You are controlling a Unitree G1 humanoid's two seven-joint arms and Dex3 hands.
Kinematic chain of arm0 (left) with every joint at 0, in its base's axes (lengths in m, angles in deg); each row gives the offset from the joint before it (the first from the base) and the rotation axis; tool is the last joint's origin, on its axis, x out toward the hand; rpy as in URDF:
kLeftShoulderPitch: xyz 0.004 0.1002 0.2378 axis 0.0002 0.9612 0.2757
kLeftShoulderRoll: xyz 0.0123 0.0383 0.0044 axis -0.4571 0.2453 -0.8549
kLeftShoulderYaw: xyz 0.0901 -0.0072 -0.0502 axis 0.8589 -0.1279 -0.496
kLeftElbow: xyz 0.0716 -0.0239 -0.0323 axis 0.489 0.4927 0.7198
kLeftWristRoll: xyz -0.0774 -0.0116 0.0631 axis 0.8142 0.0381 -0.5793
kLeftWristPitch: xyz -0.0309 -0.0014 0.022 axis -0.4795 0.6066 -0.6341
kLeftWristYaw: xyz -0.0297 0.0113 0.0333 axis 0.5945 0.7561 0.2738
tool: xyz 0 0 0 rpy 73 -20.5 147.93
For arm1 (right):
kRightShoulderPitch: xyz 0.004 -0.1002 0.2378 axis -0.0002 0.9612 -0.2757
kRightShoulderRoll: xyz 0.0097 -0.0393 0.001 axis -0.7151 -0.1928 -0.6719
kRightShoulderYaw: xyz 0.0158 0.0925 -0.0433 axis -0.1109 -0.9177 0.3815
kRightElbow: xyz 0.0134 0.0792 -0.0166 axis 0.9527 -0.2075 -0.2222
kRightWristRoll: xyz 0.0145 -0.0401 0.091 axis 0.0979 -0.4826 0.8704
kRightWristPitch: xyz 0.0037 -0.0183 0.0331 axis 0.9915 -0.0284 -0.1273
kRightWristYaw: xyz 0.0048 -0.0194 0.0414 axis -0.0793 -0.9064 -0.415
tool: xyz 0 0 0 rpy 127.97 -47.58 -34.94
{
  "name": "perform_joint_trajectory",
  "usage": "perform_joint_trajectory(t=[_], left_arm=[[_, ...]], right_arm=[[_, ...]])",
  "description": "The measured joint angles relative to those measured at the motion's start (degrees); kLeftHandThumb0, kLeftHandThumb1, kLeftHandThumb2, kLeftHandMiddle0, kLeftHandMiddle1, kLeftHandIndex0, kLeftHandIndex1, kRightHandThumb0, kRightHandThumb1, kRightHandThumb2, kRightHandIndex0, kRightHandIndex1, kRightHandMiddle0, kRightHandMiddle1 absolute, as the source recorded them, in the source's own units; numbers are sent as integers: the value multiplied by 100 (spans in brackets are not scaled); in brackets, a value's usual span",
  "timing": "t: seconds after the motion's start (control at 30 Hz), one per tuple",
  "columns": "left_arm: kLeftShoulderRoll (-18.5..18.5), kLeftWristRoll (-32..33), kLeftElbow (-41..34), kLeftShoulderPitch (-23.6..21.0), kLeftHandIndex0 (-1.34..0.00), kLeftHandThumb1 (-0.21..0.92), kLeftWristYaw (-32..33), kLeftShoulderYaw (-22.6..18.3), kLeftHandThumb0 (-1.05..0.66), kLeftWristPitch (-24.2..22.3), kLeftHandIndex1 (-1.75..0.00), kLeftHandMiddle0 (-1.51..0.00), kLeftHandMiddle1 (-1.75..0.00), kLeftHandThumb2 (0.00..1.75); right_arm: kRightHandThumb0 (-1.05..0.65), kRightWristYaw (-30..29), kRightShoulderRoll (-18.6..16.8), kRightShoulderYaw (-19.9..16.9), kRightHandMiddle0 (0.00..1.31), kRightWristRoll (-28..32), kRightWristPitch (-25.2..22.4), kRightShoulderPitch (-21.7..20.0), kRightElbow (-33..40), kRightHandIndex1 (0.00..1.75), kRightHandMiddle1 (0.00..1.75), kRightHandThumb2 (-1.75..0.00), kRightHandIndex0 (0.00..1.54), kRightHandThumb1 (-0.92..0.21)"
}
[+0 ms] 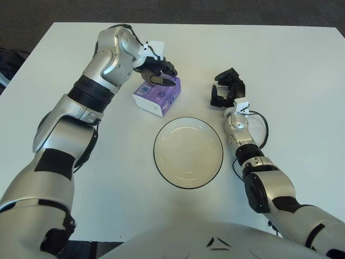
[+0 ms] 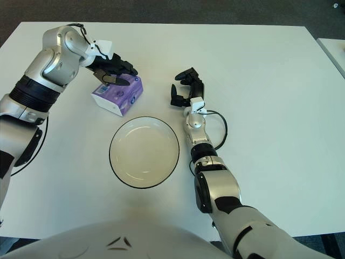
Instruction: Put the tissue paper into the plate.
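Note:
The tissue paper is a purple and white pack (image 1: pixel 157 96) lying flat on the white table (image 1: pixel 302 81), just beyond the upper left of the plate. The plate (image 1: pixel 154 152) is a white round dish with a dark rim, and nothing is in it. My left hand (image 1: pixel 158 73) hovers over the far end of the pack. Its dark fingers are spread above the pack's top and hold nothing. My right hand (image 1: pixel 226 89) shows to the right of the plate, fingers relaxed and holding nothing.
A thin black cable (image 1: pixel 262 129) loops beside my right forearm. The table's far edge runs along the top of the view, with dark floor (image 1: pixel 178 9) beyond it.

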Motion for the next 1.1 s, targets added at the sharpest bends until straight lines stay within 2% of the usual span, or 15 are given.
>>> perform_joint_trajectory(t=[0.2, 0.57, 0.77, 0.9, 1.1], left_arm=[[-68, -268, -33, 64, 0, 92, 279, 196, -105, 365, 0, 0, 0, 75], [-98, -1791, -158, 151, 0, 92, 712, 955, -105, 346, 0, 0, 0, 78], [-117, -2574, -78, 234, 0, 92, 1227, 1420, -105, 611, 0, 0, 0, 89], [-252, -3085, -374, 404, 0, 92, 1506, 1569, -105, 751, 0, 0, 0, 93], [-471, -3767, -759, 762, 0, 92, 1989, 1647, -105, 843, 0, 0, 0, 88]], right_arm=[[-1, 0, 21, 1, 58, 0, 0, -1, 0, 175, 152, -137, 71, -21], [-1, 1, 32, 1, 58, 0, 0, -1, -1, 175, 151, -136, 70, -22], [-1, 2, 34, 4, 57, 0, 0, -2, -4, 175, 152, -136, 70, -23], [-1, 12, 32, 7, 57, 0, 0, -7, -4, 175, 152, -136, 70, -23], [-1, 44, 39, 5, 57, 0, 0, -7, -6, 175, 152, -136, 70, -23]])
